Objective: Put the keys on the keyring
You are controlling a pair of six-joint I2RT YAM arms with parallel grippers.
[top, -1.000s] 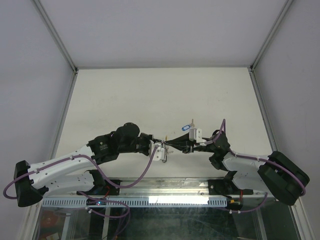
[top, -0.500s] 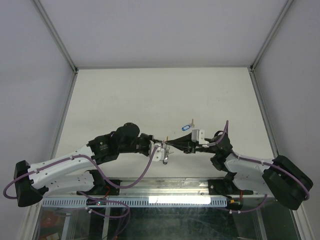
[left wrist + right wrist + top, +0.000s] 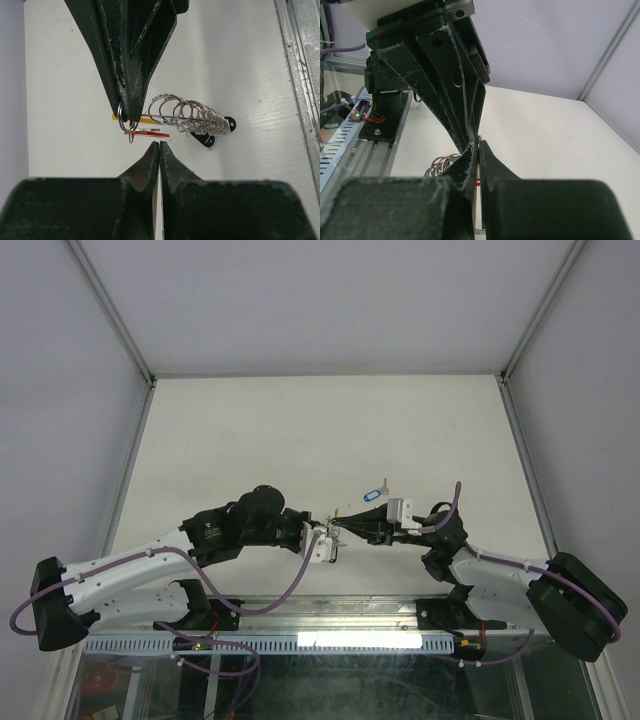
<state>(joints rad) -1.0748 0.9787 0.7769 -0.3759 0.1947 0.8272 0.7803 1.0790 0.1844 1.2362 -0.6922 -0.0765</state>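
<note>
Threading is in hand. The right gripper [image 3: 131, 116], reaching in from the far side in the left wrist view, looks clamped on a wire loop of the large thin keyring [image 3: 192, 116], whose silvery beaded-looking coils trail right above the white table [image 3: 250, 440]. A small silvery key with a red oblong tag [image 3: 150, 134] hangs at that tip. The left gripper [image 3: 159, 145] sits just on its near side, fingers pressed together, apparently empty. Next it probably has to push that key along the arc. The fingertip hides whether the key's loop is fully on. Black tags [image 3: 229, 122] sit by the coils, and a blue-tagged key [image 3: 372, 494] lies apart.
</note>
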